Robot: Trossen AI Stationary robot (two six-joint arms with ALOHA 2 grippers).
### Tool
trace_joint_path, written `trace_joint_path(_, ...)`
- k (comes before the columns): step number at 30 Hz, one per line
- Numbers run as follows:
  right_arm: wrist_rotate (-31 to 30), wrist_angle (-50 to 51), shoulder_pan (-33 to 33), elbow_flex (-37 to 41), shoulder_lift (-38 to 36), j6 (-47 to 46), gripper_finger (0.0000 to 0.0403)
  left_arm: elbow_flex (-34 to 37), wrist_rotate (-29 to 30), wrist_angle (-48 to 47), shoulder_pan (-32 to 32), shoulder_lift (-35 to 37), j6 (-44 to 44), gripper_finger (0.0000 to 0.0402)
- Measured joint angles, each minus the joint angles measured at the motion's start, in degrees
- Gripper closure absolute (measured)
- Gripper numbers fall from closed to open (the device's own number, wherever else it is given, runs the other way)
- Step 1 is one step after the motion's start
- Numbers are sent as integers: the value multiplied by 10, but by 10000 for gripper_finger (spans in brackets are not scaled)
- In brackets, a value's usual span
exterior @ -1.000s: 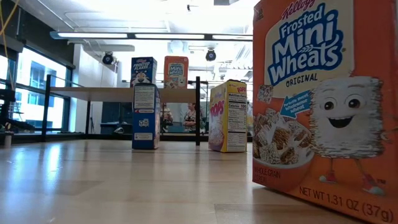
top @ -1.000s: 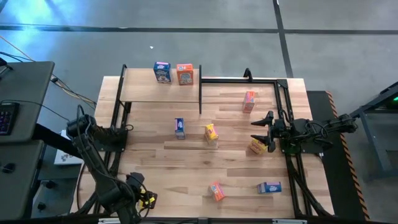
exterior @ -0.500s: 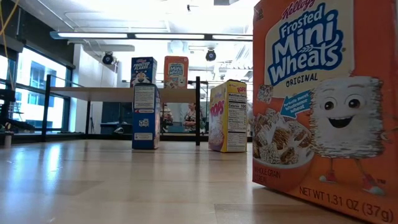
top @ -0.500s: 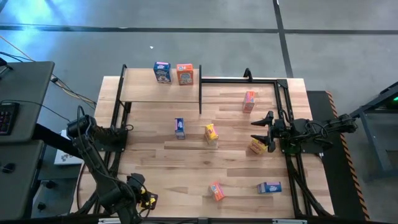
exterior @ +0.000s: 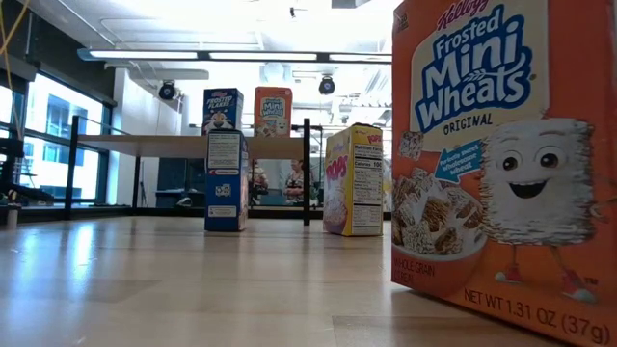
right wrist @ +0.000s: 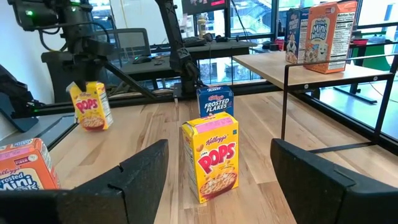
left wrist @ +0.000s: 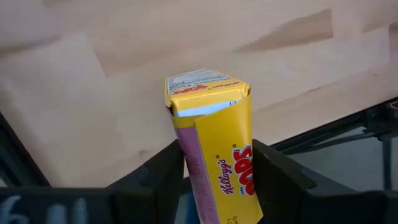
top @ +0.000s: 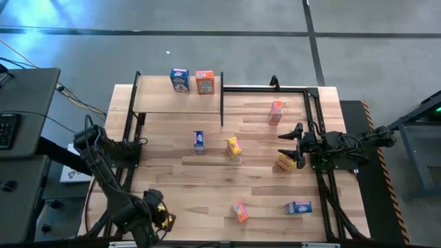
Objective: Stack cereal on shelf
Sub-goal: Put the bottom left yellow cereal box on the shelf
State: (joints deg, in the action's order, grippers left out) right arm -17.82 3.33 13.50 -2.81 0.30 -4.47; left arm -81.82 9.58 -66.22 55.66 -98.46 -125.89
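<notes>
My left gripper [top: 158, 215] is at the table's near left corner, shut on a yellow cereal box [left wrist: 217, 149], which the right wrist view also shows [right wrist: 92, 106]. The shelf [top: 158, 103] stands at the far left on black posts. A blue box [top: 180, 80] and an orange box [top: 204, 82] stand upright on it. My right gripper [top: 293, 145] waits open at the table's right side. It points level toward the left and has nothing between its fingers. My left gripper pinches the yellow box between its two fingers on opposite sides [left wrist: 186, 168], near its upper end. The fingers come from above, pointing down. The box hangs a little tilted below them [right wrist: 93, 121]; whether its lower end is clear of the table I cannot tell.
Loose boxes are on the table: blue [top: 199, 142] and yellow [top: 234, 147] mid-table, orange [top: 275, 111] at the far right, yellow [top: 285, 162] beside my right gripper, orange [top: 240, 211] and blue [top: 298, 207] near the front edge. Bare wood lies between the shelf and the near left corner.
My left gripper has rolled a little about its own axis over the near left corner and has otherwise stayed in place. The boxes on the table and on the shelf have not moved.
</notes>
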Motion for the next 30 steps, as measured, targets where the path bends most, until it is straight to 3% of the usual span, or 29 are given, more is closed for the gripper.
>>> trace_joint_path(18,0,0,0,0,0,0,129,0,32,-155,-120,139,298,239)
trace_joint_path(30,0,0,0,0,0,0,129,0,57,-216,-275,243,517,239)
